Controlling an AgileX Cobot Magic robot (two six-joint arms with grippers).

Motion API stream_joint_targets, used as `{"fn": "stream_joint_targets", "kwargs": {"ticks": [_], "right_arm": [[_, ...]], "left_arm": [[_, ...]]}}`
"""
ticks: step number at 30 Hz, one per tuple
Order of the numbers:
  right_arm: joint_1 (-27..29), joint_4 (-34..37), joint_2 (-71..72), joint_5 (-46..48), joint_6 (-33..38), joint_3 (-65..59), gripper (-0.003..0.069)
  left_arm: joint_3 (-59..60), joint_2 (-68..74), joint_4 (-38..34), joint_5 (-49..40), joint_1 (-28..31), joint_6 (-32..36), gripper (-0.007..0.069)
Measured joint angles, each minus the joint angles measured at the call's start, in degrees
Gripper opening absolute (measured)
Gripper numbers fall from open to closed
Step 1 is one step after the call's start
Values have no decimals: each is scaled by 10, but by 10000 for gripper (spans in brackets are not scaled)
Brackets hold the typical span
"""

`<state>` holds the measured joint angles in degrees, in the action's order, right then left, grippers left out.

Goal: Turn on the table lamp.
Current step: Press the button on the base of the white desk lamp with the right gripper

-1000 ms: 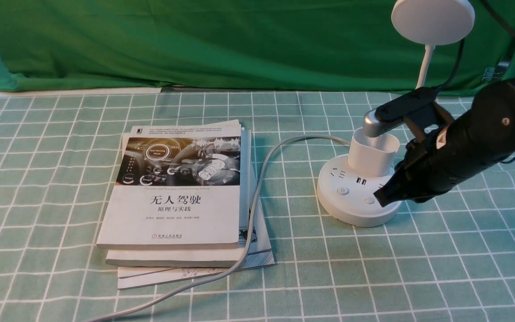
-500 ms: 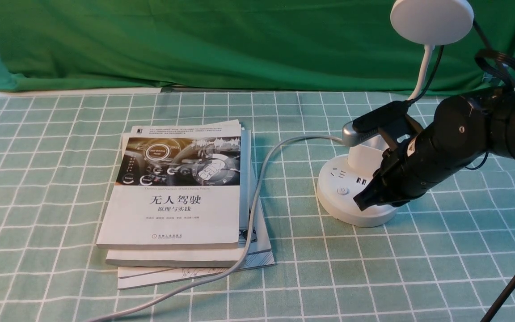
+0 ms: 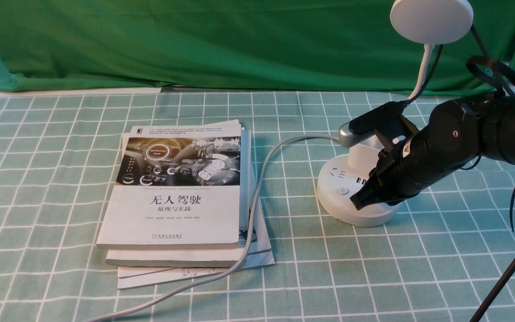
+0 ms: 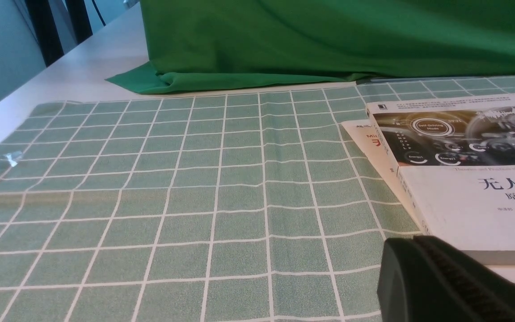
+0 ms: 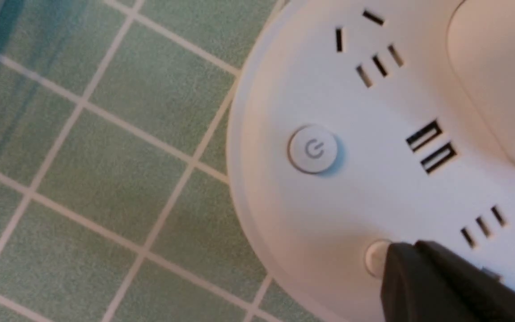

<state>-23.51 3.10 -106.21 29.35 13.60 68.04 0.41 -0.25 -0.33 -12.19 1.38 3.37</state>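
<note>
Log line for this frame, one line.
right gripper: shut, tip at lamp second button | power button: untouched | left gripper: near books

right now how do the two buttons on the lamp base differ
The power-icon button lies fully exposed; the second button is partly hidden under the right gripper tip. The first shows a power symbol; no marking is visible on the second. Both are round, on the lamp base.

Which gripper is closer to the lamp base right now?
Right. The right gripper has its tip over the lamp base, at the edge of one button. The left gripper is away beside the books.
</note>
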Motion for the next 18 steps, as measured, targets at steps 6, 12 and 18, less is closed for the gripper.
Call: {"fn": "stream_joint_targets", "kwargs": {"ticks": [6, 12, 18], "right_arm": [[0, 1, -13, 1, 0, 5, 27], [0, 1, -19, 8, 1, 6, 27], [0, 1, -34, 24, 1, 16, 27]], "left_arm": [[0, 0, 0, 0, 0, 0, 21], [0, 0, 0, 0, 0, 0, 21], [0, 0, 0, 0, 0, 0, 21]]}}
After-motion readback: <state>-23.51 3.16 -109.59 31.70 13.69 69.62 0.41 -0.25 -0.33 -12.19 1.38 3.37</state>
